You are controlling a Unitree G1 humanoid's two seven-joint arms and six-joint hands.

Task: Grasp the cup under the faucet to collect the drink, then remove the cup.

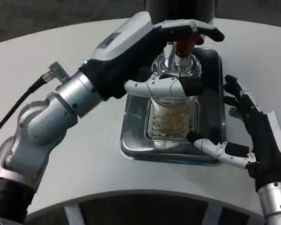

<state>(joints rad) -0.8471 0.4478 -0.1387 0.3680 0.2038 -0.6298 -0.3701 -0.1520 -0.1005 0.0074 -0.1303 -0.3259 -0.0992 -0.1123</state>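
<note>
Cup filling under faucet, right hand not gripping yet.
Left hand (178,51) presses faucet lever (183,46); cup (173,110) sits on drip tray (131,140); right hand (246,136) open beside it. Risk: overflow or knocking cup.

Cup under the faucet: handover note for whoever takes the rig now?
Left robot hand: over the faucet top, pressing the lever.
Right robot hand: open beside the tray, holding nothing.
Cup stands on the tray grate under the faucet, amber drink in its lower part.
Done: some filling.
Left: finish collecting, then grasp and lift the cup away.
</note>
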